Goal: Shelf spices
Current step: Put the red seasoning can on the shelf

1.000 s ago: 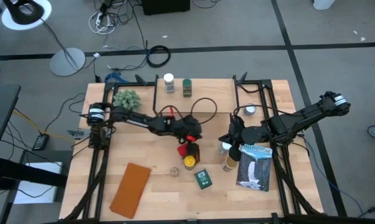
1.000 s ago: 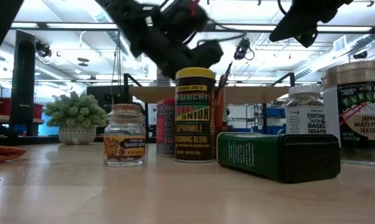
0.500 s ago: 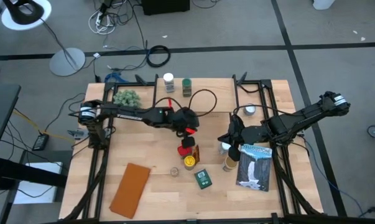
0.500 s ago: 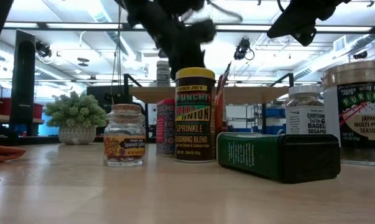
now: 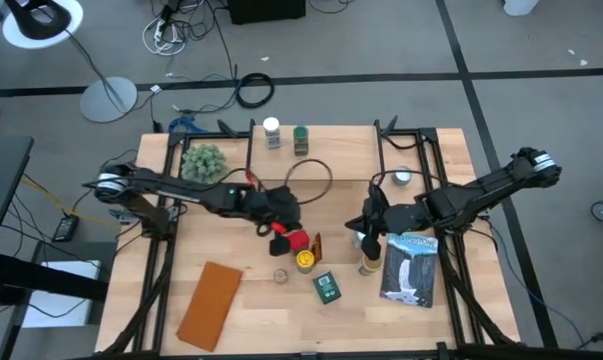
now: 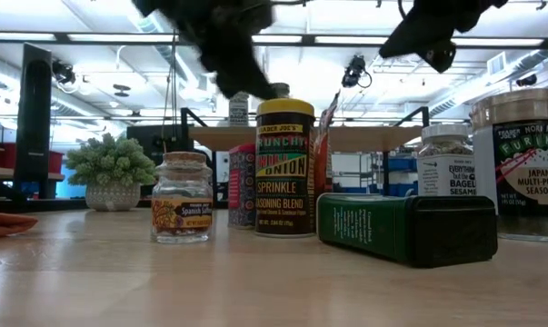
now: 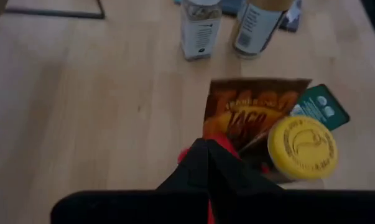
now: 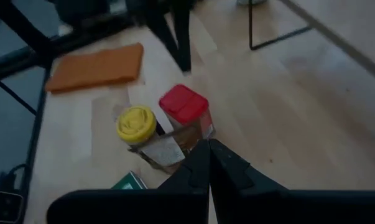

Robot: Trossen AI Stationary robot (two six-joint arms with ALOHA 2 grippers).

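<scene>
Spices (image 5: pixel 304 258) upright, long axes vertical, except the green tin, on its side; left tool (image 7: pixel 207 163) and right tool (image 8: pixel 207 163) closed, empty.

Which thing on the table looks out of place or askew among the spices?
The green tin lies flat on its side near the front, while the jars around it, such as the yellow-lidded onion seasoning, stand upright. Nothing looks spilled or damaged.

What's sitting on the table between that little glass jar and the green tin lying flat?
In the low view, the yellow-lidded onion seasoning jar stands between the small glass jar and the green tin, with a red box behind it.
</scene>
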